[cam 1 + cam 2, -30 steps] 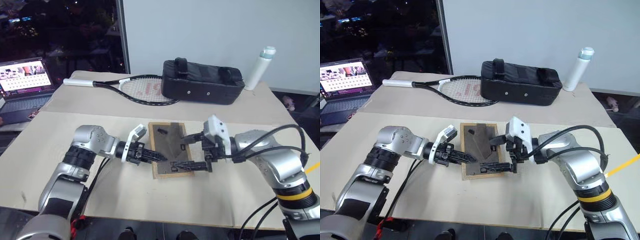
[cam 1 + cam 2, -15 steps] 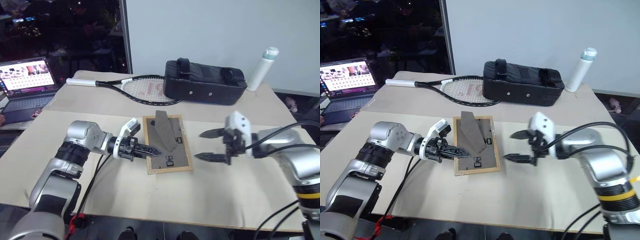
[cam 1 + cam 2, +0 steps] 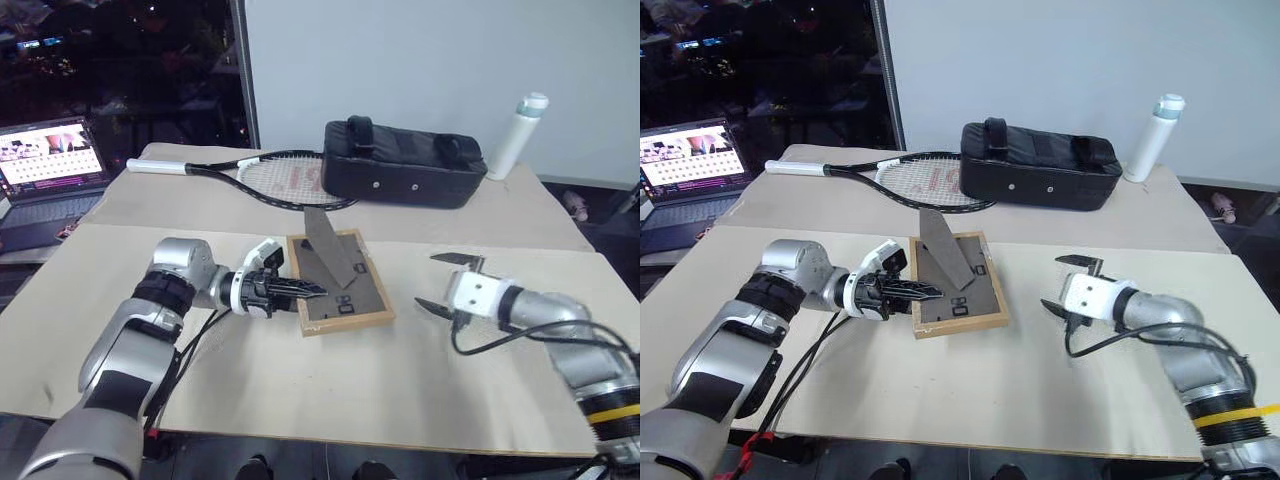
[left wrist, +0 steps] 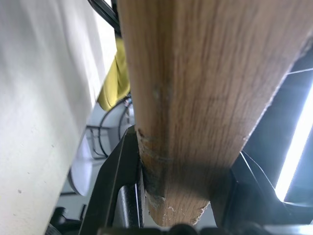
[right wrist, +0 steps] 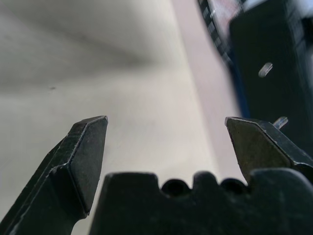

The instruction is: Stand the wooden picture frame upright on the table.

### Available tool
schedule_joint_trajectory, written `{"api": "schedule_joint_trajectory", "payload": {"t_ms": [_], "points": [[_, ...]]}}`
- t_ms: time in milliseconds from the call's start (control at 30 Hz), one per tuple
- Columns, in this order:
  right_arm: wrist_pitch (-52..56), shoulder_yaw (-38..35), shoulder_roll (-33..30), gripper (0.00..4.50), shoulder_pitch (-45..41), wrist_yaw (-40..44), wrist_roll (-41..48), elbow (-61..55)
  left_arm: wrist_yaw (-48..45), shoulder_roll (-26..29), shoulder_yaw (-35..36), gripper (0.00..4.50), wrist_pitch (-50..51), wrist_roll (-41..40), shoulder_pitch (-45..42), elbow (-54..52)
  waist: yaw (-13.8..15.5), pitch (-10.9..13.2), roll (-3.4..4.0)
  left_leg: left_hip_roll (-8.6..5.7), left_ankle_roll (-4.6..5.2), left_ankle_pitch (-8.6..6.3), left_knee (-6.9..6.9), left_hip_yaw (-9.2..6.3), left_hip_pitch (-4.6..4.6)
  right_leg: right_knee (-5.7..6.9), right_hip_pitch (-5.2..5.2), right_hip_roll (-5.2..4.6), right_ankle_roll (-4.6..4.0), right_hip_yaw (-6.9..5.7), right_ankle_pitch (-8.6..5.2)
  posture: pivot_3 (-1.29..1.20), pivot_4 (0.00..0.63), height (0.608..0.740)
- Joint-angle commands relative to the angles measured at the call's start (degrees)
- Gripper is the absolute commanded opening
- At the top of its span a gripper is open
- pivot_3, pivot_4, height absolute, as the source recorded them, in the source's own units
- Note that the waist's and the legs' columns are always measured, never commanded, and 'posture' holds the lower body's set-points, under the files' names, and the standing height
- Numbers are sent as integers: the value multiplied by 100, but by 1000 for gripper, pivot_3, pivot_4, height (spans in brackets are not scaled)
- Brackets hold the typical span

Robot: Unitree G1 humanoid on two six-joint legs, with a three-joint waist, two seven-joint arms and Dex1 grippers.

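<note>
Left wrist view: left hand [image 3: 300, 291] clamps wooden picture frame [image 4: 195, 98].

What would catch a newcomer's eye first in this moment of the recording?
Mid-table, the wooden picture frame lies back-side up with its fold-out stand raised, the left tool shut on its wooden edge. To the frame's right, the right tool hangs wide open and empty above the table. Along the far edge lie a tennis racket, a black padded bag and a white bottle.
</note>
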Motion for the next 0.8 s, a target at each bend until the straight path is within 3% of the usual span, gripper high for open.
{"api": "schedule_joint_trajectory", "payload": {"t_ms": [33,433,467,500,667,700,800], "points": [[-920,19,137,4477,-360,-608,-485,-62,-223,35,-217,1187,50,-383,-225,-110,-12,1,1,0,-1,1,0,-1,0,1,0,0,0,0,0,0,150,689],[-1869,567,695,4477,-1045,-776,-792,80,-223,134,-639,1187,-37,-687,-242,-348,-11,1,1,-1,-3,3,11,-6,1,8,8,0,-3,-1,2,0,150,689],[-1910,597,711,3974,-1063,-769,-788,110,-223,146,-645,1187,-86,-692,-227,-377,-11,1,1,-1,-3,3,13,-7,1,10,8,0,-3,-1,2,0,150,689],[-1936,628,726,3809,-1072,-728,-716,152,-223,196,-589,1187,-156,-783,-186,-475,-10,1,1,-1,-3,3,14,-8,1,12,8,0,-3,-1,2,0,150,689],[-1997,617,719,2125,-1063,-682,-576,215,-223,408,-547,1187,-465,-981,-72,-783,-28,2,1,-1,-3,3,23,-9,1,22,10,1,-13,-1,8,0,150,689],[-2005,607,714,1938,-1058,-675,-552,218,-223,445,-533,1187,-518,-1002,-60,-793,-29,2,1,-1,-3,3,27,-10,3,25,11,1,-12,-1,7,0,150,689],[-2033,573,683,1937,-1037,-670,-520,263,-223,583,-475,1187,-651,-1047,-28,-772,-29,3,2,-1,-3,3,38,-11,3,32,13,1,-7,-1,5,0,150,689]]}}
